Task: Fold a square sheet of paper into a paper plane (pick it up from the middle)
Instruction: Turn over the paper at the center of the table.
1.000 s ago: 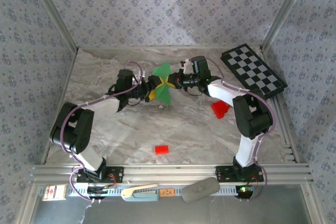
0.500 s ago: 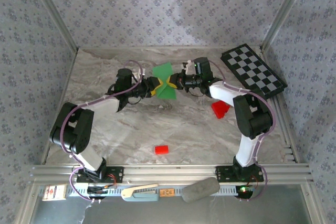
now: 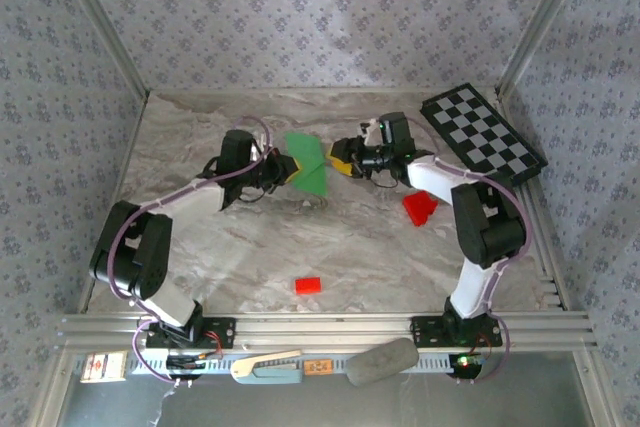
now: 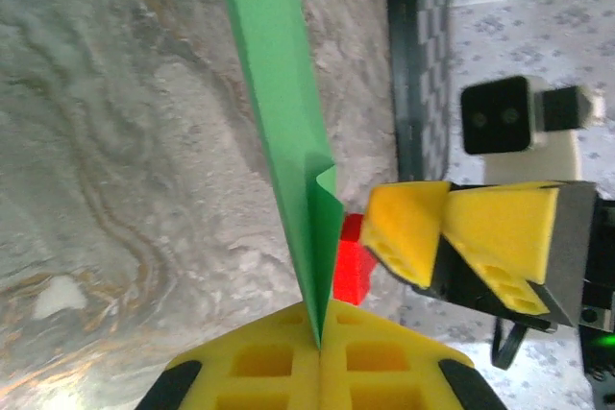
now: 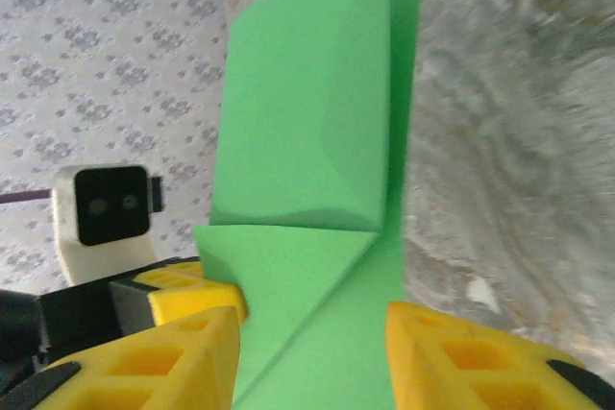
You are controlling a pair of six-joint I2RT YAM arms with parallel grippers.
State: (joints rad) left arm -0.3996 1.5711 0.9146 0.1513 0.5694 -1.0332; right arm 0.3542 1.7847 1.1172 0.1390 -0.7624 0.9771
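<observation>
The left gripper (image 3: pixel 288 169) is clamped on the folded square sheet of paper (image 3: pixel 308 159), holding it above the table (image 3: pixel 350 247) toward 12 o'clock. The right gripper (image 3: pixel 340 156), jaws apart, hovers at its 3 o'clock, probably to regrip.

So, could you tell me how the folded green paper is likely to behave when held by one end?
Probably light and floppy: the green paper is a thin sheet, pinched at one end by the left hand. The fold likely stiffens it somewhat, since it juts out straight without sagging. A push would probably crumple it.
</observation>
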